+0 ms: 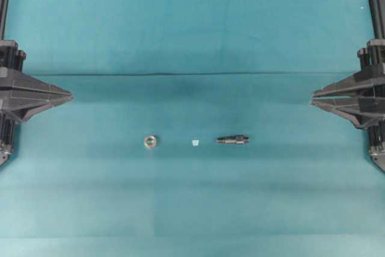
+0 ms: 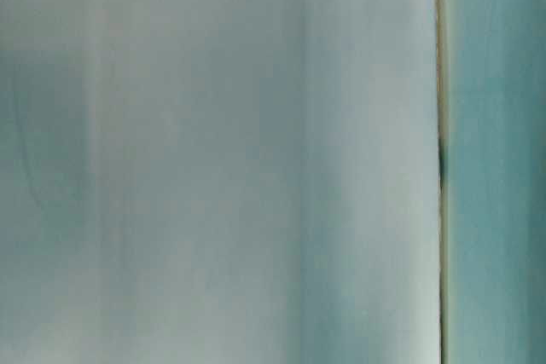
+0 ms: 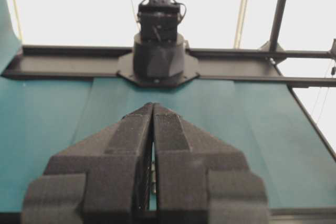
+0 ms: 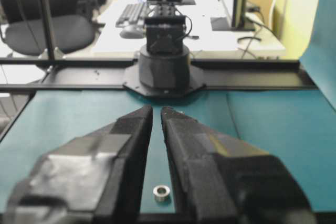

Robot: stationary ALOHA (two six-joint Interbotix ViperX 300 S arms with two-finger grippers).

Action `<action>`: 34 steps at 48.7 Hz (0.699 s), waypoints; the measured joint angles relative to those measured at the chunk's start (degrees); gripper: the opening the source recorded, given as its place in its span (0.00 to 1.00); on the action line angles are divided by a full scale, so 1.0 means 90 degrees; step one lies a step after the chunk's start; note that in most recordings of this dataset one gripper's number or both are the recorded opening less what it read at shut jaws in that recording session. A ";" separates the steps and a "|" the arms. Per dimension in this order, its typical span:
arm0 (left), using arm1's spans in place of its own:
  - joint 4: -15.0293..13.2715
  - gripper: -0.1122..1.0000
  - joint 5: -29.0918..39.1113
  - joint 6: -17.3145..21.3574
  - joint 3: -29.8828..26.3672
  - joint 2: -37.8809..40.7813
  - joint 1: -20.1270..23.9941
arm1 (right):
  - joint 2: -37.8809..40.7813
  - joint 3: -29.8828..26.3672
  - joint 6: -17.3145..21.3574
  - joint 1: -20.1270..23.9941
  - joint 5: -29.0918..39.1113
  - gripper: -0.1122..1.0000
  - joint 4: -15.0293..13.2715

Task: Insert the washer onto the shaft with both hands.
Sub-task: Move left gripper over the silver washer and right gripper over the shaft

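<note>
The washer (image 1: 150, 141), a tiny silvery ring, lies flat on the teal cloth left of centre. It also shows in the right wrist view (image 4: 161, 192), through the gap between the fingers. The shaft (image 1: 233, 140), a short dark stepped rod, lies on its side right of centre. My left gripper (image 1: 70, 95) is at the far left edge, shut and empty, its tips touching in the left wrist view (image 3: 153, 105). My right gripper (image 1: 312, 98) is at the far right edge, its jaws a narrow gap apart (image 4: 157, 109), holding nothing. Both grippers are far from the parts.
A tiny pale whitish scrap (image 1: 195, 142) lies between washer and shaft. Each wrist view shows the opposite arm's black base (image 3: 157, 59) (image 4: 165, 66) on a black rail at the table's far edge. The table-level view shows only blurred pale and teal surfaces.
</note>
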 measured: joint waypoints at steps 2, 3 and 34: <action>0.0020 0.12 0.0059 -0.0029 -0.0020 0.0029 0.0000 | 0.0000 0.0000 0.0010 0.0000 0.0020 0.11 0.0000; 0.0029 0.12 0.0107 -0.0068 -0.0049 0.0068 0.0000 | 0.0000 0.0000 0.0010 -0.0010 0.0059 0.12 0.0010; 0.0068 0.12 0.3203 -0.0342 -0.1787 0.2041 0.0020 | 0.0430 -0.0879 0.0215 -0.0176 0.3506 0.01 0.0283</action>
